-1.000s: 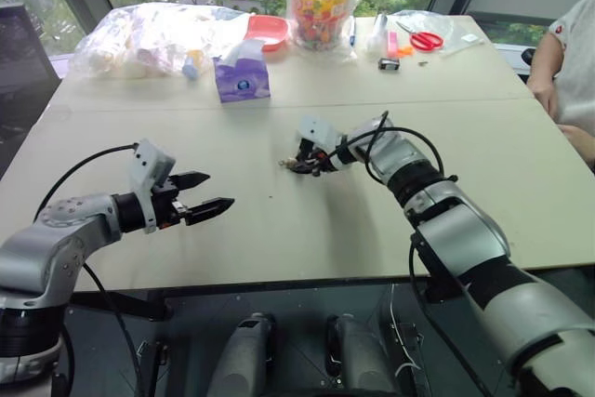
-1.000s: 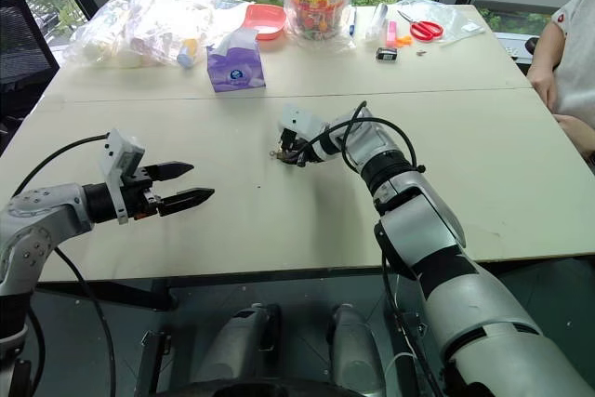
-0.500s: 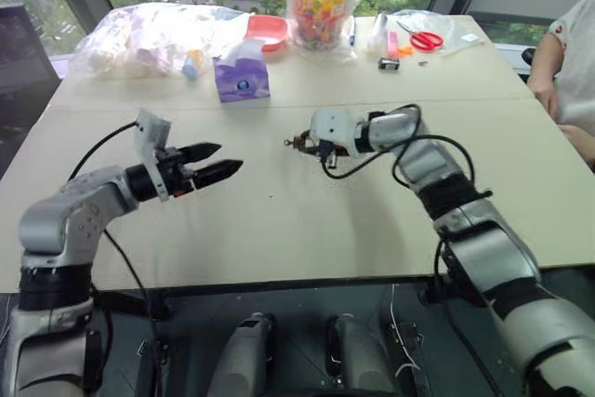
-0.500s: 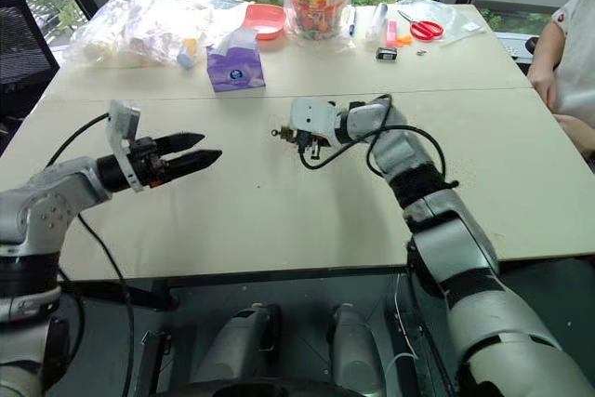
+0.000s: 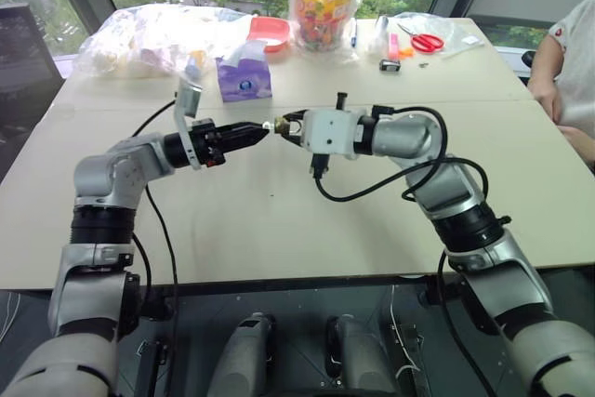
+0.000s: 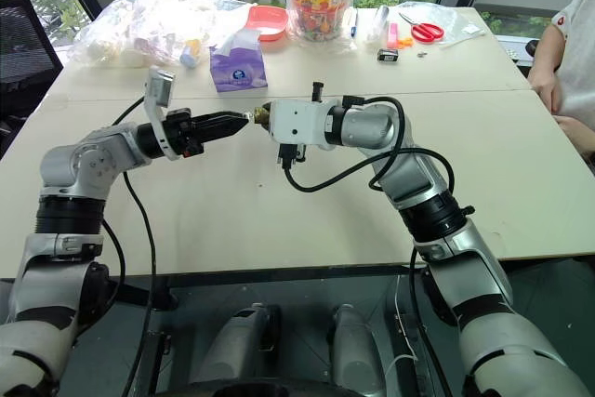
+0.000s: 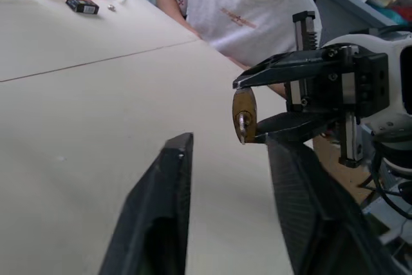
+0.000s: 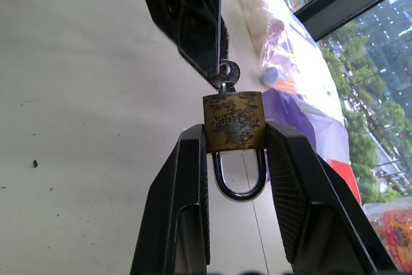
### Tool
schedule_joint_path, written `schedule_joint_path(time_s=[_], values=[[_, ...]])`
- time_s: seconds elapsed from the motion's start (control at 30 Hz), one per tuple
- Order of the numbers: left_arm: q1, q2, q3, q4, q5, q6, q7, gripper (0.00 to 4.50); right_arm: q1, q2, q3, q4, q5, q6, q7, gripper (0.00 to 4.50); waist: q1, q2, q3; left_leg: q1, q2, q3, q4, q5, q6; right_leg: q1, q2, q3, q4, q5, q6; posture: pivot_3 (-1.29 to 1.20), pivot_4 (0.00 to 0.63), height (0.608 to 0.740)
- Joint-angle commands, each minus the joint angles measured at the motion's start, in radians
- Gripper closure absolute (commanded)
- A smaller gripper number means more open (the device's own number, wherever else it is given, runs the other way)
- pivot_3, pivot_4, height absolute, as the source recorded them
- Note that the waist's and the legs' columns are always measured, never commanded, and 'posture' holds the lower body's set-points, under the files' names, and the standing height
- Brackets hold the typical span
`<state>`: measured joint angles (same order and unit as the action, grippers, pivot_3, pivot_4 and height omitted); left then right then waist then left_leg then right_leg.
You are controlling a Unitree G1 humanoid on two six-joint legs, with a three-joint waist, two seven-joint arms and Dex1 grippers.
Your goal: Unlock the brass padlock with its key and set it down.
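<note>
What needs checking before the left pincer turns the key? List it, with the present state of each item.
1. Brass padlock clamped in the right pincer, body between both fingers: ok.
2. Key seated in the padlock's keyhole: ok.
3. Left pincer closed on the key's head: not ok; the left wrist view has its fingers apart, short of the padlock.
4. Left pincer lined up with the key: ok; its tips point at it in the head views.
5. Shackle released: not ok; both legs sit in the body.
6. Padlock held off the table, with room to turn: ok.
</note>
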<state>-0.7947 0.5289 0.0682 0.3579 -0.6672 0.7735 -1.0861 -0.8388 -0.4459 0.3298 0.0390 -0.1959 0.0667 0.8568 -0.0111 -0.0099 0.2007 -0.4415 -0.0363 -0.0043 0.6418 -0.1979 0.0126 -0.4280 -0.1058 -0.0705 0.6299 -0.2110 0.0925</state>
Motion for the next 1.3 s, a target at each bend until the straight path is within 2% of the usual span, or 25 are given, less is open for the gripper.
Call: schedule_joint_path(time_s=[0.03,0.17,0.23,0.33,0.37,0.63,0.73,0.87,1.07,1.13,1.27,1.3], values=[[-0.050,-0.005,0.013,0.018,0.008,-0.026,-0.030,2.55,-0.001,-0.007,-0.024,-0.061,-0.003,0.013,-0.018,3.80,0.000,0.000,0.000,0.000,0.000,0.000,0.000,0.000,0.000,0.000,0.000,0.000,0.000,0.000,0.000,0.00,0.150,0.740],[-0.064,-0.011,0.009,0.042,0.026,-0.038,-0.045,2.55,0.004,-0.012,-0.023,-0.068,-0.006,0.021,-0.021,3.80,-0.001,0.000,0.000,0.000,0.000,0.000,0.000,0.000,0.000,0.000,0.000,0.000,0.000,0.000,0.000,0.00,0.150,0.740],[-0.064,-0.014,0.011,0.042,0.026,-0.035,-0.055,3.07,0.005,-0.012,-0.022,-0.071,-0.007,0.024,-0.022,3.80,-0.001,0.000,0.000,0.000,0.000,0.000,0.000,0.000,0.000,0.000,0.000,0.000,0.000,0.000,0.000,0.00,0.150,0.740],[-0.056,-0.011,0.004,0.030,0.031,-0.033,-0.071,4.27,0.006,-0.012,-0.022,-0.074,-0.007,0.027,-0.022,3.80,-0.001,0.000,0.000,0.000,0.000,0.000,0.001,0.000,0.000,0.000,0.000,0.000,0.000,0.000,0.000,0.00,0.150,0.740],[-0.053,-0.010,0.001,0.028,0.036,-0.035,-0.073,4.43,0.006,-0.012,-0.022,-0.074,-0.007,0.027,-0.022,3.80,-0.001,0.000,0.000,0.000,0.000,0.000,0.001,0.000,0.001,0.000,0.000,0.000,0.000,0.000,0.000,0.00,0.150,0.740],[-0.052,-0.015,-0.012,0.030,0.100,-0.113,-0.060,4.43,0.007,-0.010,-0.017,-0.075,-0.003,0.030,-0.008,3.80,0.000,0.000,0.000,-0.001,0.000,0.000,0.002,0.000,0.001,0.000,0.000,0.000,0.000,0.000,0.000,0.00,0.150,0.740],[-0.041,-0.011,-0.057,0.011,0.176,-0.219,-0.061,4.43,0.011,-0.011,-0.015,-0.079,0.003,0.040,0.000,3.80,0.001,0.000,0.000,-0.001,0.000,0.000,0.002,-0.001,0.001,0.000,0.000,0.000,0.000,0.000,0.000,0.00,0.150,0.740],[-0.019,0.001,-0.143,-0.031,0.318,-0.452,-0.079,4.43,0.014,-0.004,-0.016,-0.092,0.027,0.081,0.024,3.80,0.000,0.000,0.000,-0.001,0.000,0.000,0.002,-0.001,0.001,0.000,0.000,0.000,0.000,0.000,0.000,0.00,0.150,0.740],[-0.011,-0.016,-0.164,-0.031,0.391,-0.644,-0.092,4.43,0.014,0.000,-0.017,-0.097,0.033,0.108,0.042,3.80,0.000,0.000,0.000,-0.001,0.001,0.000,0.002,-0.001,0.001,0.000,0.000,0.000,0.000,0.000,-0.001,0.00,0.150,0.740],[-0.013,-0.013,-0.168,-0.021,0.396,-0.626,-0.098,4.43,0.011,0.000,-0.016,-0.095,0.031,0.107,0.041,3.80,0.001,0.000,0.000,-0.001,0.001,0.000,0.002,-0.001,0.001,0.000,0.000,0.000,0.000,0.000,-0.001,0.00,0.150,0.740],[-0.056,-0.008,-0.093,-0.002,0.244,-0.306,-0.115,4.43,0.004,-0.002,-0.012,-0.089,0.014,0.090,0.027,3.80,0.000,0.000,0.000,-0.002,0.001,0.000,0.003,-0.001,0.001,0.000,0.001,0.000,0.000,0.000,0.000,0.00,0.150,0.740],[-0.064,-0.002,-0.079,0.003,0.215,-0.251,-0.127,4.18,0.002,-0.004,-0.011,-0.086,0.008,0.083,0.022,3.80,-0.001,0.000,0.000,-0.002,0.001,0.000,0.003,-0.001,0.002,0.000,0.001,0.000,0.000,0.000,0.000,0.00,0.150,0.740]])
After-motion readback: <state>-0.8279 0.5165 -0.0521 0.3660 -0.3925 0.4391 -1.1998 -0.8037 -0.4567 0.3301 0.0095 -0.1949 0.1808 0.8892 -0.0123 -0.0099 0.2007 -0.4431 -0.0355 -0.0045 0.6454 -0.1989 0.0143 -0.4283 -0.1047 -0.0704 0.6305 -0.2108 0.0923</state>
